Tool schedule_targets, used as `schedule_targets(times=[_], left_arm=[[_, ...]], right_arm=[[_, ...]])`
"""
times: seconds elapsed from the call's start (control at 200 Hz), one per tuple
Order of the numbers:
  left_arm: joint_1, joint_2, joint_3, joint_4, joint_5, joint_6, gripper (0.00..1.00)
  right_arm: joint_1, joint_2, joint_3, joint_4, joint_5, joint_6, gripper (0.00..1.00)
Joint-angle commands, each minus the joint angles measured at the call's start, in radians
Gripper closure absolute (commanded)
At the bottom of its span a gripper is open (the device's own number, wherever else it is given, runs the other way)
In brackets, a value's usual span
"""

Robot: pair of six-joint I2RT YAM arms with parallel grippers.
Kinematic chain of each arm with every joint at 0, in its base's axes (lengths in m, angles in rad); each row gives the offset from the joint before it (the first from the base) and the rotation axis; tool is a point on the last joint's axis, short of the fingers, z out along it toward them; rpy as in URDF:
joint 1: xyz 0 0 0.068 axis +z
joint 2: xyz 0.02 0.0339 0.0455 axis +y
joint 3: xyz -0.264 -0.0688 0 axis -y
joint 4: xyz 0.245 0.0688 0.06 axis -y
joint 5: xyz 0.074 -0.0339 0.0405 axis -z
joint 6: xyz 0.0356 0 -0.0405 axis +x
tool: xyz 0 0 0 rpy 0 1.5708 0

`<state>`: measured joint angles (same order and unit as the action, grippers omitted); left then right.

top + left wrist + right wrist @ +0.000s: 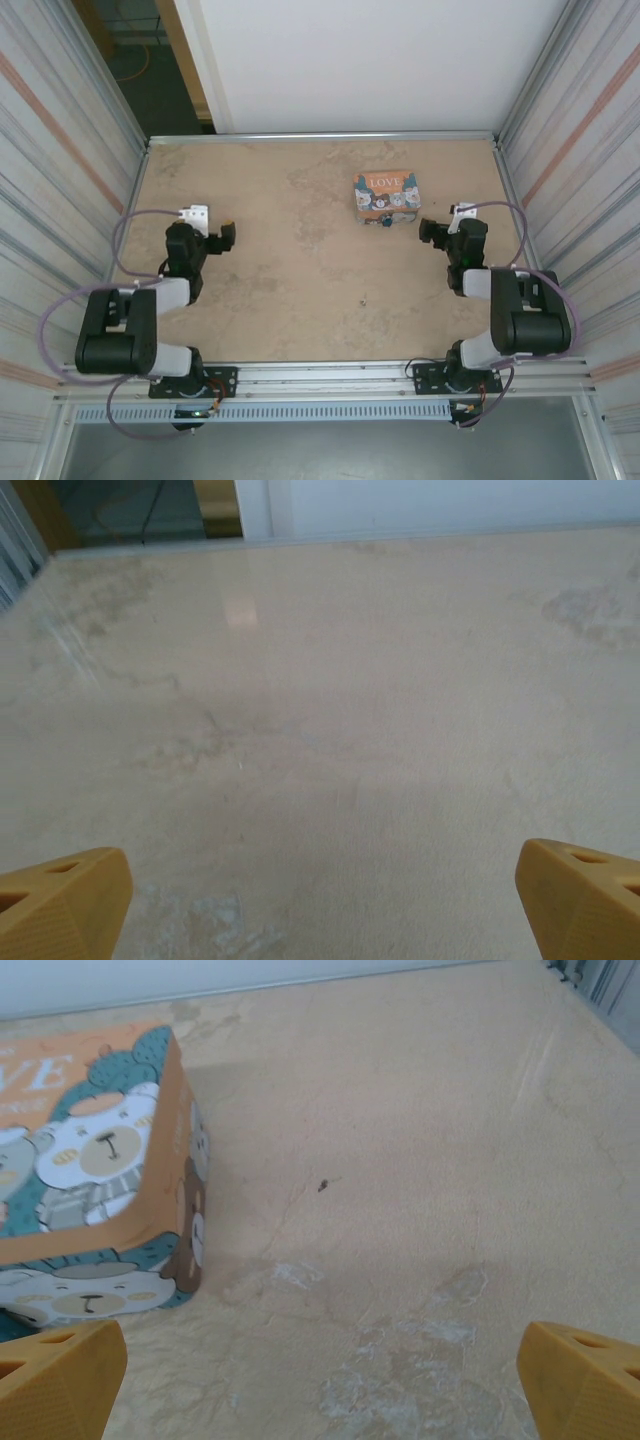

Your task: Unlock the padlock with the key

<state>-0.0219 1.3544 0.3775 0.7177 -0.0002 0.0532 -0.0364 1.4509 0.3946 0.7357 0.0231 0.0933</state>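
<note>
The padlock [385,222] is too small to make out; the tin box [90,1160] is cropped at left.

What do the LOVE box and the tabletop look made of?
LOVE box: probably printed tin, possibly card; smooth satin faces, rounded corners, wraparound cartoon print. Tabletop: beige stone-look slab or laminate, slightly glossy; mottled veining and a soft light reflection.

"LOVE" in pale letters atop the orange tin box [386,196]
</note>
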Motion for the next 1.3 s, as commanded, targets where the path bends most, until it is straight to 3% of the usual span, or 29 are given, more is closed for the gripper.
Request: schedule_targets(times=[0.0, 0.135, 0.281, 0.381, 0.481, 0.872, 1.102, 1.298], left_arm=[[-0.020, -0.121, 0.015, -0.097, -0.037, 0.006, 0.01], [-0.031, -0.205, 0.067, -0.225, -0.036, -0.126, 0.01], [-0.031, -0.207, 0.187, -0.404, 0.100, -0.289, 0.01], [-0.035, -0.172, 0.235, -0.420, 0.203, -0.404, 0.01], [-0.083, -0.124, 0.266, -0.402, 0.230, -0.490, 0.01], [-0.388, 0.286, 0.601, -0.426, 0.250, -0.611, 0.01], [-0.474, 0.538, 0.829, -0.420, 0.332, -0.680, 0.01], [-0.496, 0.690, 0.960, -0.396, 0.392, -0.745, 0.01]], right_arm=[[0.009, -0.108, -0.001, -0.084, 0.008, -0.005, 0.01], [0.009, -0.214, 0.029, -0.230, -0.017, 0.028, 0.01], [-0.008, -0.268, 0.113, -0.406, -0.122, 0.118, 0.01], [-0.035, -0.250, 0.197, -0.506, -0.246, 0.212, 0.01], [-0.048, -0.200, 0.266, -0.554, -0.330, 0.278, 0.01], [-0.051, 0.118, 0.500, -0.591, -0.544, 0.418, 0.01], [-0.048, 0.277, 0.597, -0.587, -0.637, 0.418, 0.01], [-0.046, 0.354, 0.646, -0.602, -0.642, 0.390, 0.01]])
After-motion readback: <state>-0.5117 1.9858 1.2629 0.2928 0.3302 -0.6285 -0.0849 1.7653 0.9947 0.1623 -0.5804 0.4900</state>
